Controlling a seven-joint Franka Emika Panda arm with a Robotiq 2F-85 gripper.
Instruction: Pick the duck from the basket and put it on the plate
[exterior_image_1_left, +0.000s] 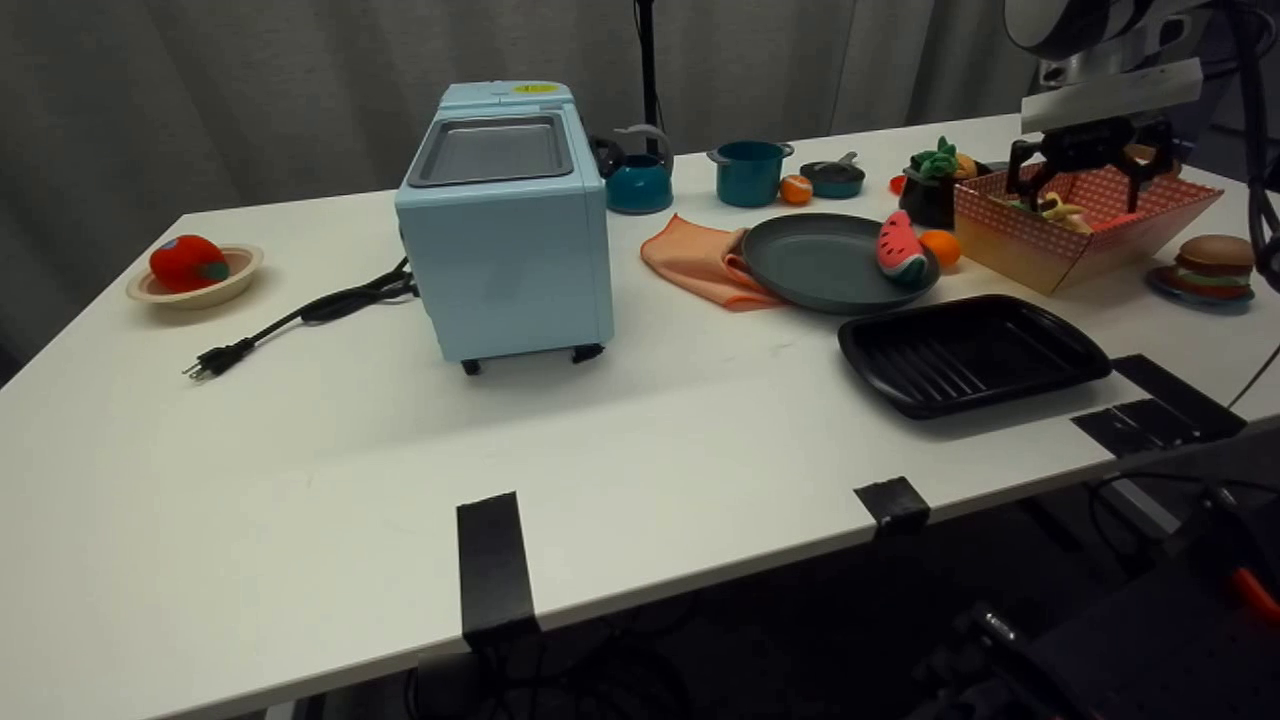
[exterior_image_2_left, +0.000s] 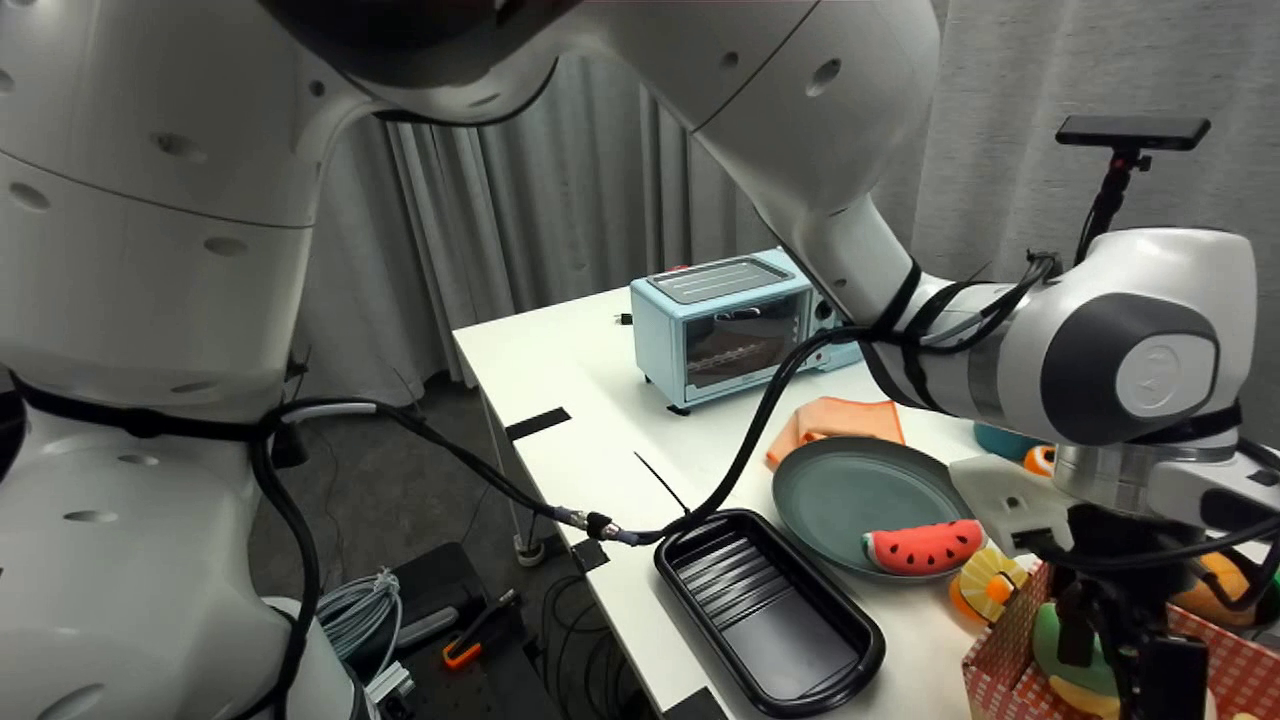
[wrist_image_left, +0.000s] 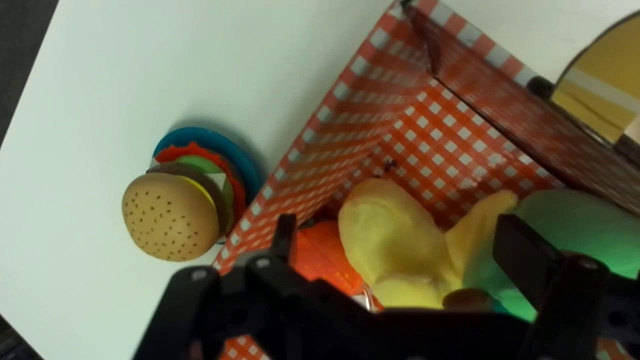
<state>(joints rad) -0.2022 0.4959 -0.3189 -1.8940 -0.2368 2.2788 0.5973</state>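
The duck (wrist_image_left: 395, 240), a pale-yellow toy, lies in the red-and-white checkered basket (wrist_image_left: 450, 145). The basket also shows in both exterior views (exterior_image_1_left: 1010, 235) (exterior_image_2_left: 1000, 640). My gripper (wrist_image_left: 400, 232) is open and empty over the basket, with a finger on each side of the duck in the wrist view; I cannot tell how far above it the fingertips are. The gripper shows in both exterior views too (exterior_image_1_left: 1075, 195) (exterior_image_2_left: 1120, 665). The duck's lower part is hidden behind the gripper in the wrist view. The round dark grey plate (exterior_image_1_left: 810, 265) (exterior_image_2_left: 840, 490) bears a watermelon slice (exterior_image_1_left: 900, 250) (exterior_image_2_left: 925, 547).
In the basket, a green toy (wrist_image_left: 585, 225) and a red-orange item (wrist_image_left: 325, 257) lie beside the duck. A toy burger (wrist_image_left: 172, 215) stands beside the basket. An orange (exterior_image_1_left: 940, 247) sits between plate and basket. A black ridged tray (exterior_image_1_left: 975, 355) and a blue toaster oven (exterior_image_1_left: 510, 270) stand nearby.
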